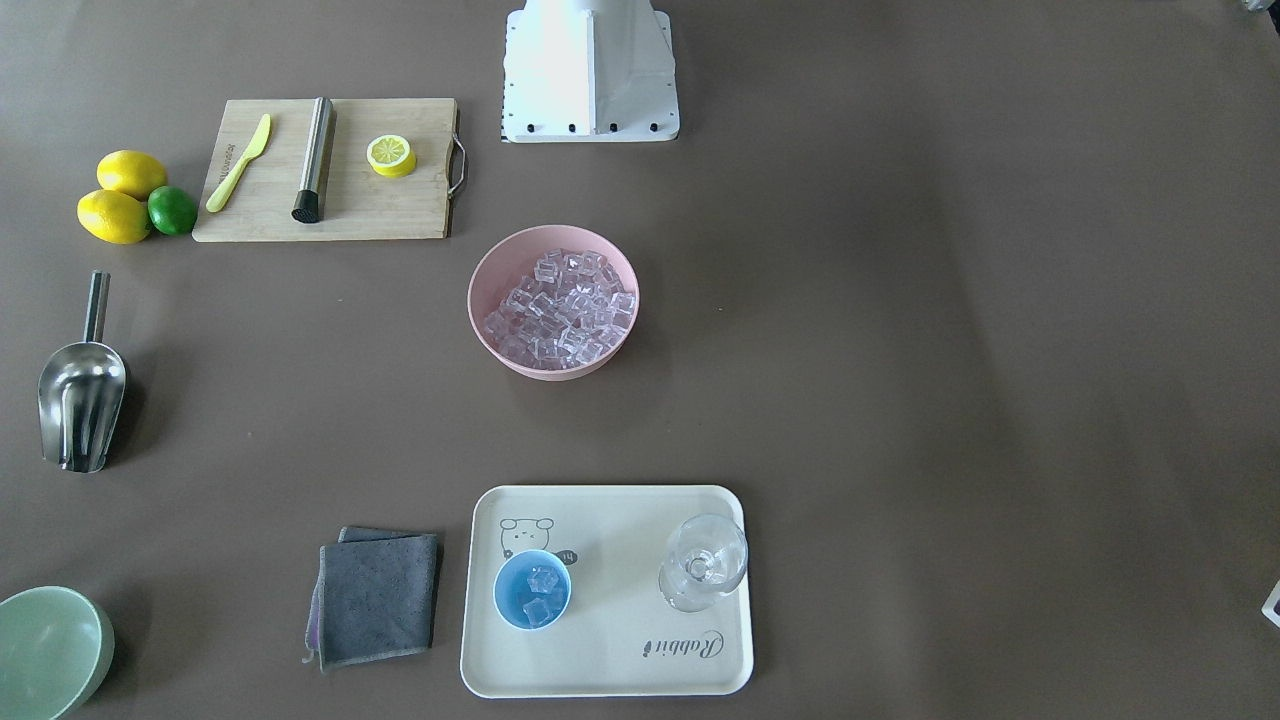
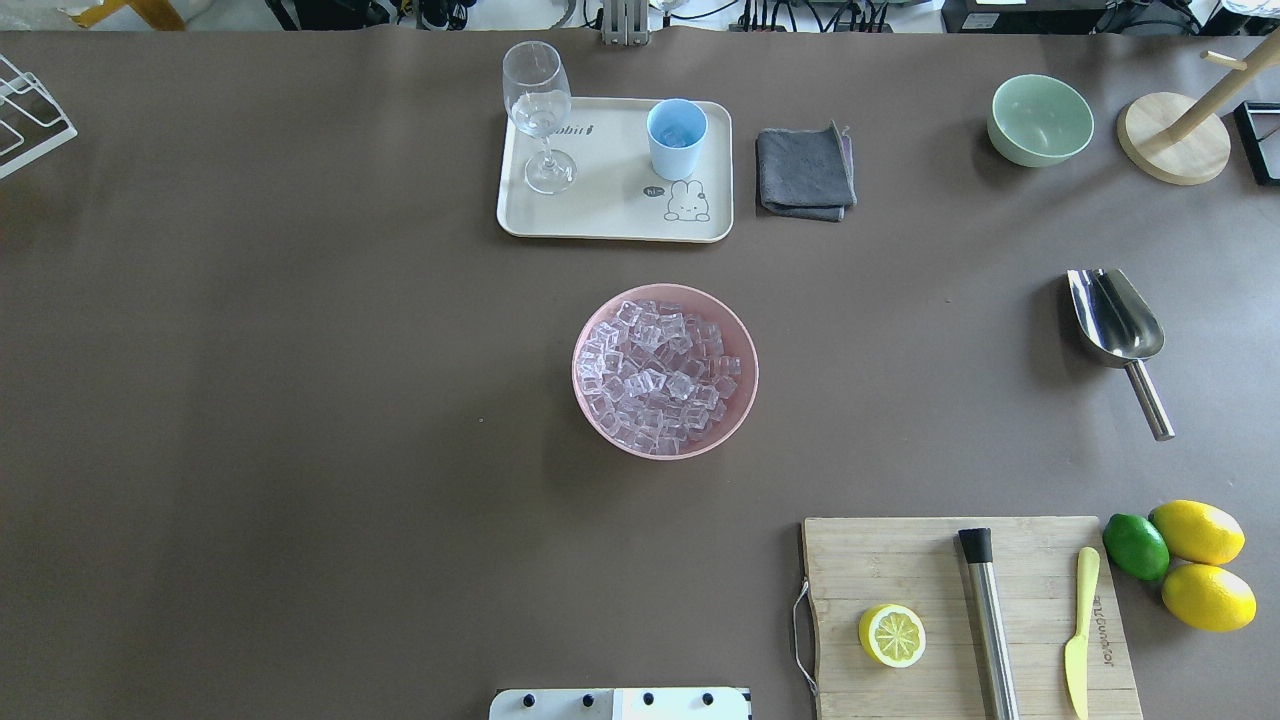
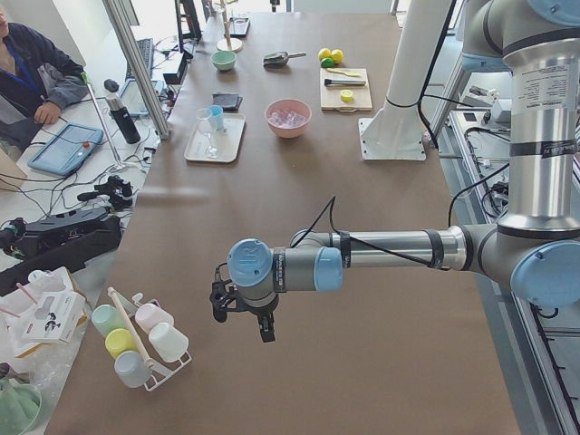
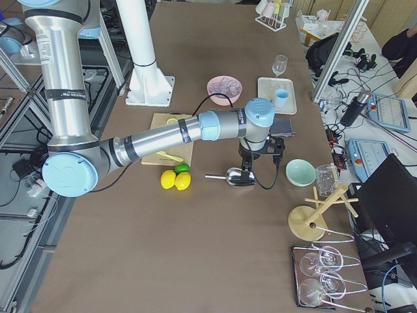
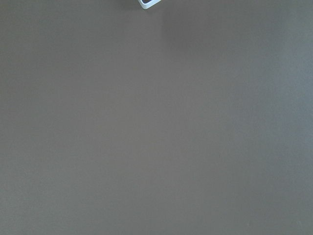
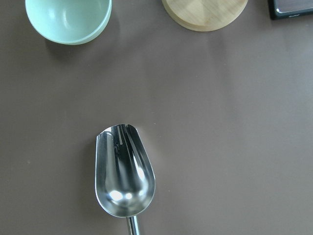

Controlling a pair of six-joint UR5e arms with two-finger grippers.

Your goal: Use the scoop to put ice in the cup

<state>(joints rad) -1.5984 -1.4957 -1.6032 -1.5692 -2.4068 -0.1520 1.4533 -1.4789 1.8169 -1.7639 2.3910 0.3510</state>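
Observation:
The steel scoop lies on the table at the right side, handle toward the robot. It also shows in the front view and fills the lower part of the right wrist view. Ice fills the pink bowl at the table's middle. The light-blue cup stands on the cream tray and holds a few ice cubes. My right gripper hovers above the scoop; it is open. My left gripper hangs over bare table far to the left; it is open too.
A clear stemmed glass shares the tray. A grey cloth, a pale green bowl and a wooden stand sit at the back right. A cutting board with a steel rod, lemon half and knife is near right.

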